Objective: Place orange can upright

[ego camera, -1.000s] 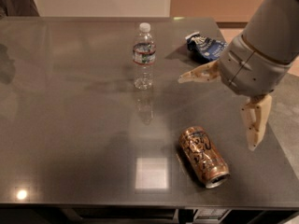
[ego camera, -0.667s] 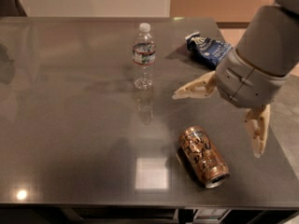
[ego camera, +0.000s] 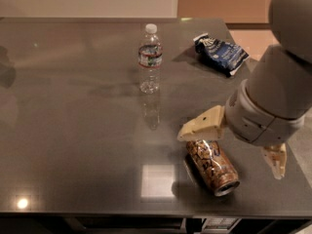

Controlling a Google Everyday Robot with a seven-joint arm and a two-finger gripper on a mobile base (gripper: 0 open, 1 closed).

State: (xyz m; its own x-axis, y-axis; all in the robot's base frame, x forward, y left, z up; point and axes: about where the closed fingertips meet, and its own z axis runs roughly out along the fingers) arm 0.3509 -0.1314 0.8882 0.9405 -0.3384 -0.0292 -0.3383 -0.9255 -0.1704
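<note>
The orange can (ego camera: 213, 167) lies on its side near the table's front right edge, its silver end pointing toward the front. My gripper (ego camera: 229, 150) hangs open just above it, wide apart. One pale finger (ego camera: 201, 125) points left over the can's far end. The other finger (ego camera: 275, 160) is at the right, beyond the can. The can sits between and below them, not held.
A clear water bottle (ego camera: 149, 59) stands upright at the middle back. A blue snack bag (ego camera: 220, 53) lies at the back right. The dark grey table (ego camera: 73, 130) has its front edge close under the can and its right edge beside my arm.
My gripper has come down and forward, from the back right of the can to right over it. The can, the bottle and the bag have not moved.
</note>
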